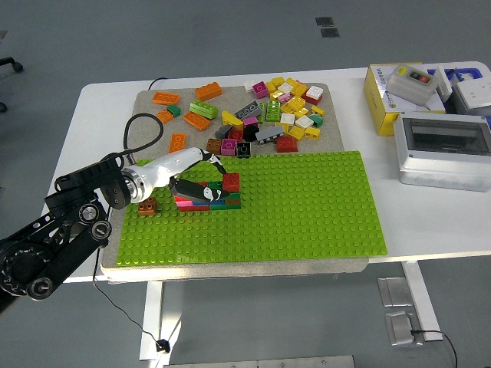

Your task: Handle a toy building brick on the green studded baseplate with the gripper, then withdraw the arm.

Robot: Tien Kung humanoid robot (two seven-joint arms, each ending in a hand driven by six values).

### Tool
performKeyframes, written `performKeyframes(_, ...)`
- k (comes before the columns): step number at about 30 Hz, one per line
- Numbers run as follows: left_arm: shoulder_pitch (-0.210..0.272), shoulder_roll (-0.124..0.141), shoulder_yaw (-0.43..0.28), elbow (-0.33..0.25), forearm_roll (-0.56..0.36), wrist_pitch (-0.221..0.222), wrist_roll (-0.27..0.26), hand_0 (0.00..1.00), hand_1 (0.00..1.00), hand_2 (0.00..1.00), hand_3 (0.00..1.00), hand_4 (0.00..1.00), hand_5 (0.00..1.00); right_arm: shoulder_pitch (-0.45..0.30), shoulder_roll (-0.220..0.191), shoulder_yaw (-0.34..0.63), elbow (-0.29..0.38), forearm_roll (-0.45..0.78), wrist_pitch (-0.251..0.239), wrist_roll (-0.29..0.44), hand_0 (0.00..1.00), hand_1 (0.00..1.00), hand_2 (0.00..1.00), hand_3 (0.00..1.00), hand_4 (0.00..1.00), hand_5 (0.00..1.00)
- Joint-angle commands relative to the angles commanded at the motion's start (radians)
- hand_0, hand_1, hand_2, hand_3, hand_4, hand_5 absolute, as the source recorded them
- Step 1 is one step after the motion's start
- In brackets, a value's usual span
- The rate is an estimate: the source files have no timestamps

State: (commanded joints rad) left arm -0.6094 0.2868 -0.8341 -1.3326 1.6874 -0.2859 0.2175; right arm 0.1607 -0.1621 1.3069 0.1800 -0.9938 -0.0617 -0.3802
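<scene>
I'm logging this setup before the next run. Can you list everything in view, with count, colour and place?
baseplate: one, green, studded, on the front of the mat.
mat: one, beige, under baseplate and loose bricks.
brick stack: one, red, pink, blue and green, on the baseplate's left part.
red brick: one, on top of the stack's right end.
brown brick: one, at the baseplate's left edge.
loose bricks: many, mixed colours, on the mat behind the baseplate.
yellow box: one, table's right.
grey case: one, clear lid, table's right.
table: one, white.
robot hand: left one, white and black, at the stack.
</scene>
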Motion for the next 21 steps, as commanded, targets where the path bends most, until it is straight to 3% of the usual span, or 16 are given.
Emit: performKeyframes(21, 0.014, 0.0, 0.008, -0.019, -0.003, -0.001, 0.005, 0.966, 0.964, 0.936, 0.703, 0.829, 0.507, 0.002, 0.0, -0.001, 0.0, 0.002, -0.001, 0.001, 0.705, 0.634, 0.411, 0.736, 0.579, 0.998)
